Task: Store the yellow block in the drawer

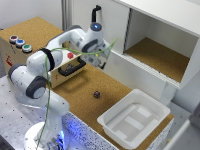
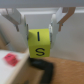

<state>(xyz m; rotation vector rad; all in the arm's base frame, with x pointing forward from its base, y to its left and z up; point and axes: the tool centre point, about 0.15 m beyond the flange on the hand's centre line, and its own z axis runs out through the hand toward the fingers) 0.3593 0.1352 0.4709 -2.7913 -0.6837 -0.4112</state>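
Observation:
My gripper point(image 2: 39, 34) is shut on the yellow block point(image 2: 39, 43), a bright yellow cube with black marks, and holds it in the air. Right below it is the drawer's black bar handle point(image 2: 42, 67). In the exterior view the gripper point(image 1: 99, 60) hangs just past the exterior view's right end of the pale wooden drawer box point(image 1: 35, 55), near the handle point(image 1: 71, 67). The block is hidden there by the hand. The drawer is open.
A small red piece point(image 1: 70, 55) lies in the open drawer by the handle and shows in the wrist view point(image 2: 10, 59). A small dark object point(image 1: 96, 94) lies on the cork table. A white tub point(image 1: 150, 107) and a white cabinet point(image 1: 165, 15) stand nearby.

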